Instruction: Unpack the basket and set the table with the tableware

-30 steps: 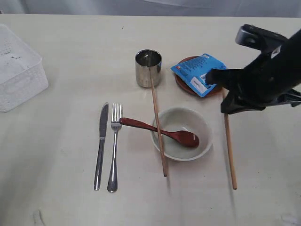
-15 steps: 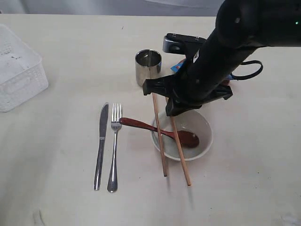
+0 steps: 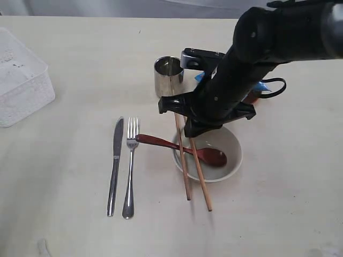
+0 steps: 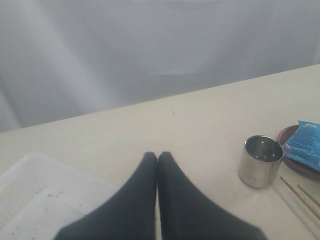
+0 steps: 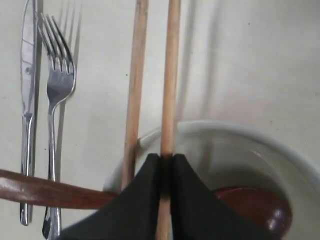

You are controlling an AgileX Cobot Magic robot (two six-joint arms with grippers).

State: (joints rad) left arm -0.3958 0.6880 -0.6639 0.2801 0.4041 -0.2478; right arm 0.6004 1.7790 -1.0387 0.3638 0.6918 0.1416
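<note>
My right gripper is pinched tight on the held chopstick, gripping it at its far part, above the bowl. This stick runs nearly parallel to the resting chopstick, just to its right. Both lie across the bowl's left rim and over the handle of the dark red spoon. I cannot tell whether the held stick's near tip is touching the table yet. To do this well I would lower gently until the stick bears on rim and tabletop, match its angle and near end to its partner, then part the fingers only slightly and lift straight up so nothing rolls or nudges the spoon. The right arm reaches in from the far right, across the middle, wrist pitched down over the bowl and hiding most of the plate and blue packet. The steel cup stands just beyond; fork and knife lie left. My left gripper is fully closed on nothing, raised on the near side of the basket at far left.
</note>
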